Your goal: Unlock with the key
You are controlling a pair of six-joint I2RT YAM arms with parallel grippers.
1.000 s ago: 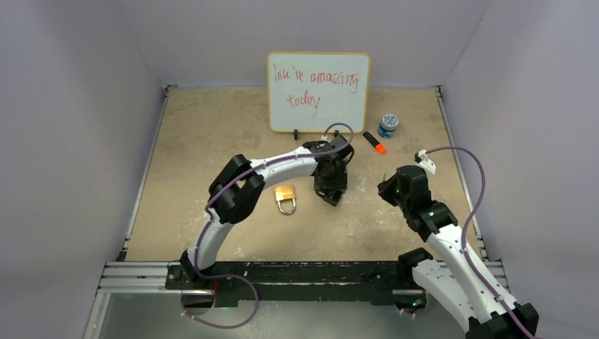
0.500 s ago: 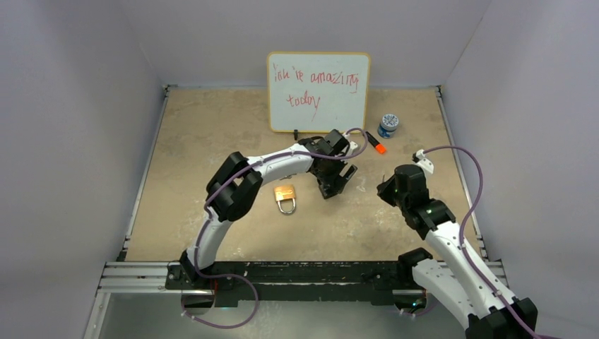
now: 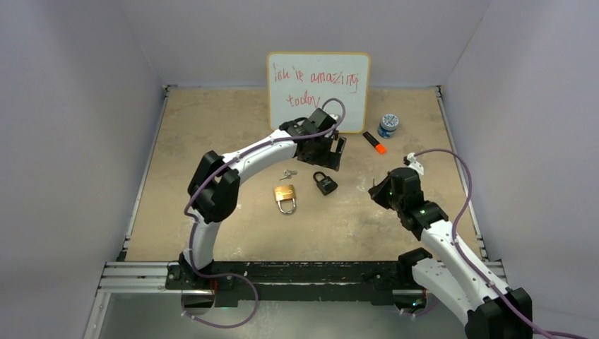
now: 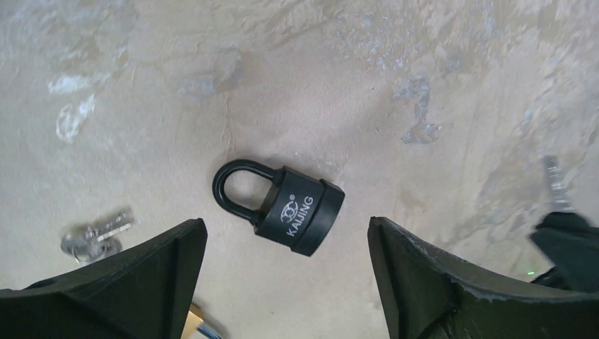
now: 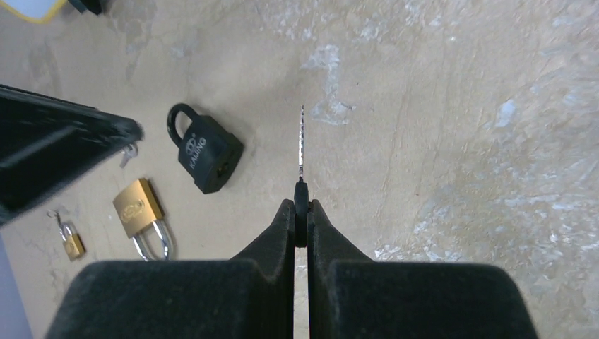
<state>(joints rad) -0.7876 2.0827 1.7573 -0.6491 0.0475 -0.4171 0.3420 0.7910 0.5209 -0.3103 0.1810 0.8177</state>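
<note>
A black padlock [image 3: 325, 183] marked KAIJING lies flat on the table, shackle shut; it shows in the left wrist view [image 4: 289, 207] and the right wrist view [image 5: 206, 152]. My left gripper [image 3: 332, 151] hovers above and behind it, open and empty [image 4: 285, 232]. My right gripper [image 3: 378, 189] is shut on a key [image 5: 301, 145] by its black head, blade pointing forward, to the right of the padlock and apart from it [image 5: 301, 205].
A brass padlock [image 3: 285, 198] lies left of the black one. Loose silver keys [image 3: 286, 174] lie behind it. A small brass lock [image 5: 68, 239] lies further left. A whiteboard [image 3: 318, 92], an orange marker [image 3: 375, 143] and a blue jar [image 3: 388, 125] stand at the back.
My left gripper has lifted off the black padlock and pulled back toward the whiteboard, leaving the padlock on the table. My right gripper has edged slightly left with the key.
</note>
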